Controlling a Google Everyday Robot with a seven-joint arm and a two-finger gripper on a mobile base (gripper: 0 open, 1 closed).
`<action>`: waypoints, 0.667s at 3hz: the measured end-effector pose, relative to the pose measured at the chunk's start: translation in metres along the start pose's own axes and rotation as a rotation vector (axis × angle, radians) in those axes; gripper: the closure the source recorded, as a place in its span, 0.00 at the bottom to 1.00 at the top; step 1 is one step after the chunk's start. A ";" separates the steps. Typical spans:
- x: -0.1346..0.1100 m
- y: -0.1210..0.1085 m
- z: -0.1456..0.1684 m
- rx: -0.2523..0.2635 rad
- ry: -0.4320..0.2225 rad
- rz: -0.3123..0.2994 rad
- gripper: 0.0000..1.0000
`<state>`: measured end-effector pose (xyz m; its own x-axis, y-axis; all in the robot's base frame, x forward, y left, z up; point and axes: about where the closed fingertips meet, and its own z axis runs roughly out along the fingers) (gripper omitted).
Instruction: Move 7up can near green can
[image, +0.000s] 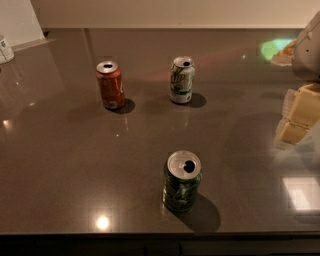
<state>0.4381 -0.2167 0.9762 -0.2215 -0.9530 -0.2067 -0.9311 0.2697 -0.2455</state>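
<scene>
Glossy dark bench (60, 165): your gripper (295, 117) sits at its right edge (jaws wide open). The 7up can (182, 80) stands at the back, well apart from the green can (182, 182) in front; bring it too close and you could topple both.

Glossy countertop (60, 165), metal 7up can (181, 80) — gripper (296, 120) far right.

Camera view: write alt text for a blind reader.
Three upright soda cans stand apart on a dark countertop: 7up can at the back, orange can to its left, green can nearest the camera. The hand is at the right edge, touching none.
</scene>
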 end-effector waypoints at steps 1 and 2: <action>0.000 0.000 0.000 0.000 0.000 0.000 0.00; 0.000 0.000 0.000 0.000 0.000 0.000 0.00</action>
<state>0.4381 -0.2166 0.9762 -0.2215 -0.9530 -0.2067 -0.9311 0.2697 -0.2457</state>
